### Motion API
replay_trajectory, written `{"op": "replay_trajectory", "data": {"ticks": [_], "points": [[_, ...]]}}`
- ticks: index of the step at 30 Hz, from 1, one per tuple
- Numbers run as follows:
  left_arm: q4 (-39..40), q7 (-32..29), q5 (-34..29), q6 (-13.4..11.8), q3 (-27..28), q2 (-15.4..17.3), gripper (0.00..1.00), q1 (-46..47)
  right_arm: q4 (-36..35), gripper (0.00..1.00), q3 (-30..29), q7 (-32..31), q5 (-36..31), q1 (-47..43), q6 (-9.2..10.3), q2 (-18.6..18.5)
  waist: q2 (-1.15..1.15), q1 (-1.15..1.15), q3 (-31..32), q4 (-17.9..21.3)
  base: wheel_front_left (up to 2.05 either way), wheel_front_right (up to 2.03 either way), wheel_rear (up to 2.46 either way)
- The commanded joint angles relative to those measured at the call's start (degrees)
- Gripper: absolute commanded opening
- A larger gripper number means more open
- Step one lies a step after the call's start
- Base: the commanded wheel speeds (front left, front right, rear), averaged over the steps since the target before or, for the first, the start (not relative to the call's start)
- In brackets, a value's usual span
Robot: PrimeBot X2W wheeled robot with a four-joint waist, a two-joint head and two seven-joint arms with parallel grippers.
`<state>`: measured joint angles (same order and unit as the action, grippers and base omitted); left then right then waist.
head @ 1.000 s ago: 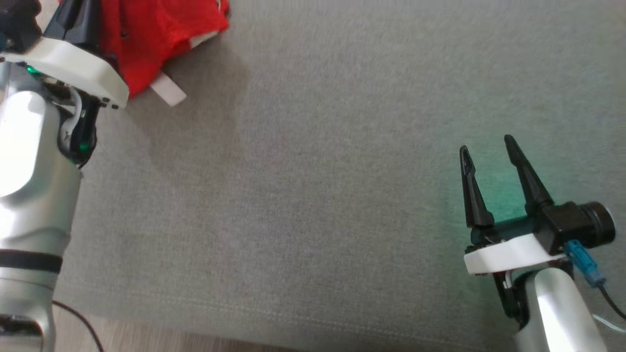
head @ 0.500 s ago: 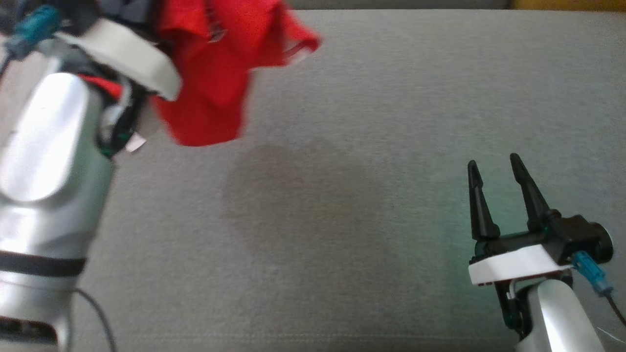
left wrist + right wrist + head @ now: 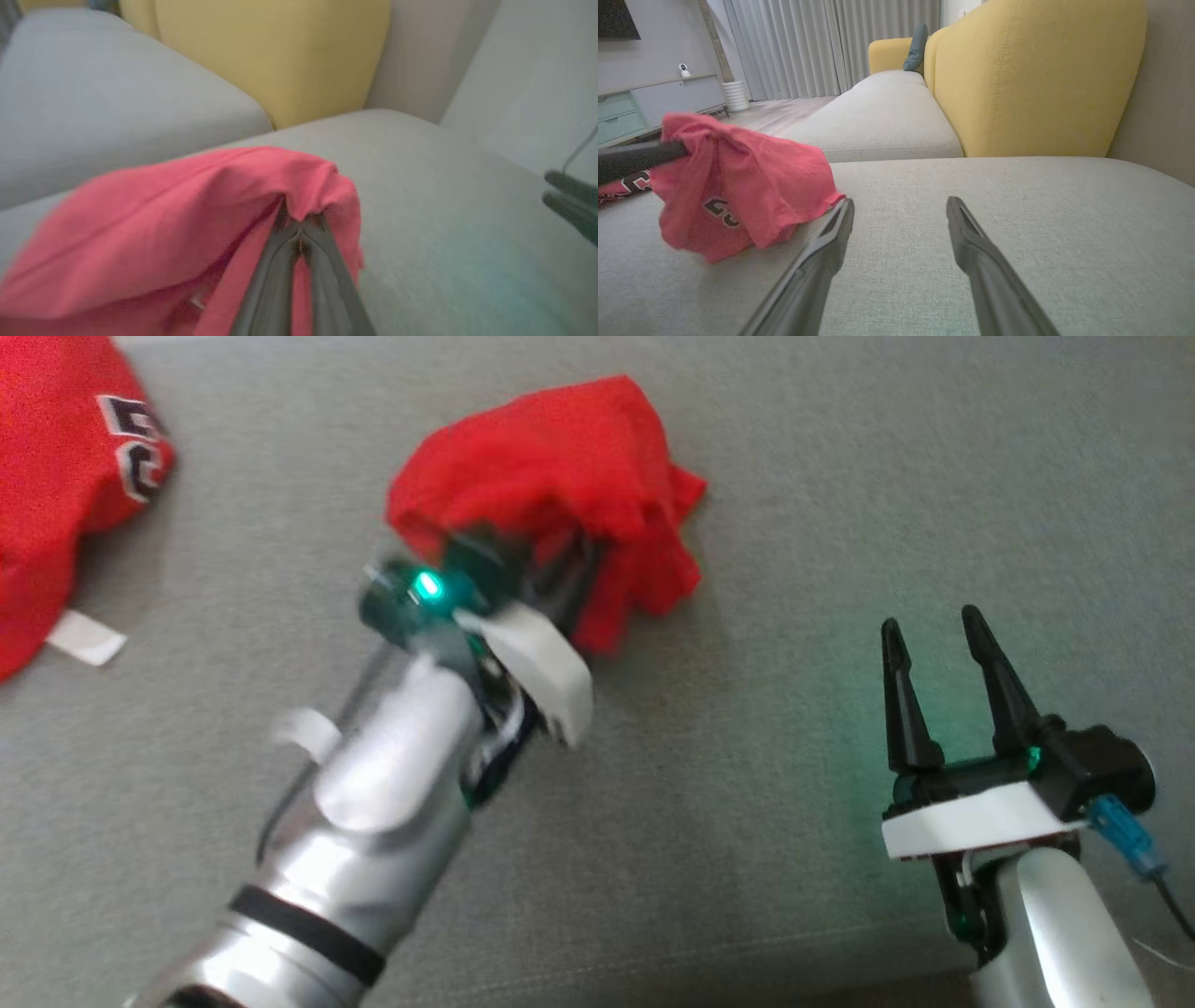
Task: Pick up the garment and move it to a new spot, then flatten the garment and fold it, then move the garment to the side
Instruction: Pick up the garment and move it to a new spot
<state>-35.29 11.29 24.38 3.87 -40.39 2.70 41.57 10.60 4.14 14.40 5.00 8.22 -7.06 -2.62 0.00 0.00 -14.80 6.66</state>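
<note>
Red garment (image 3: 551, 476) is hanging bunched over the left gripper (image 3: 299, 233). Its jaws are pressing together on a fold, with cloth draping down both sides of the fingers. The lower hem is sitting close over the grey sofa cushion (image 3: 747, 756); too blurred to tell whether it is touching.

Right gripper (image 3: 929, 621) is hovering with jaws wide apart and nothing between them. The garment is off to their left and a bit ahead.

Handling guess: light, soft and floppy, so it is going to sag and crumple wherever released. Not fragile, probably not slipping from a firm pinch. Best holds are likely hem or shoulder edges, one per gripper, so it is spreading flat instead of balling. The present pinch looks mid-cloth.

Second red piece (image 3: 56, 476), with dark lettering and a white tag (image 3: 84, 637), is lying well left of the left jaws, apart from the held bunch.

Surface: the cushion is looking woven and soft, likely dragging a little on cloth.

Beyond the right jaws: yellow backrest (image 3: 1036, 79), grey curtains (image 3: 822, 46), low cabinet (image 3: 654, 102), wood floor (image 3: 784, 112).
</note>
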Motion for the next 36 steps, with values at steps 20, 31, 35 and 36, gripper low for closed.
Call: {"op": "replay_trajectory", "data": {"ticks": [20, 31, 35, 36], "points": [[3.3, 3.6, 10.4, -4.1, -16.8, 0.2, 1.0, -0.8, -1.1, 1.0, 0.8, 0.6, 0.9, 1.4, -0.43, -0.3, 0.0, 0.0, 1.3, -1.3, 0.0, 0.0, 0.0], [11.1, 3.7, 4.8, -8.8, -5.6, 3.9, 1.0, -7.7, -0.7, 1.0, -0.5, 0.6, -0.3, -0.7, -0.43, -0.3, 0.0, 0.0, 8.5, -5.9, 0.0, 0.0, 0.0], [13.6, 3.7, 3.4, -10.6, -1.2, 5.5, 1.0, -12.5, -0.5, 1.0, -0.8, 0.6, -0.4, -1.1, -0.43, -0.3, 0.0, 0.0, 10.3, -7.1, 0.0, 0.0, 0.0], [14.4, 3.7, 3.0, -11.0, -0.1, 5.9, 1.0, -13.9, -0.4, 1.0, -0.9, 0.6, -0.4, -1.3, -0.43, -0.3, 0.0, 0.0, 10.7, -7.3, 0.0, 0.0, 0.0]]}}
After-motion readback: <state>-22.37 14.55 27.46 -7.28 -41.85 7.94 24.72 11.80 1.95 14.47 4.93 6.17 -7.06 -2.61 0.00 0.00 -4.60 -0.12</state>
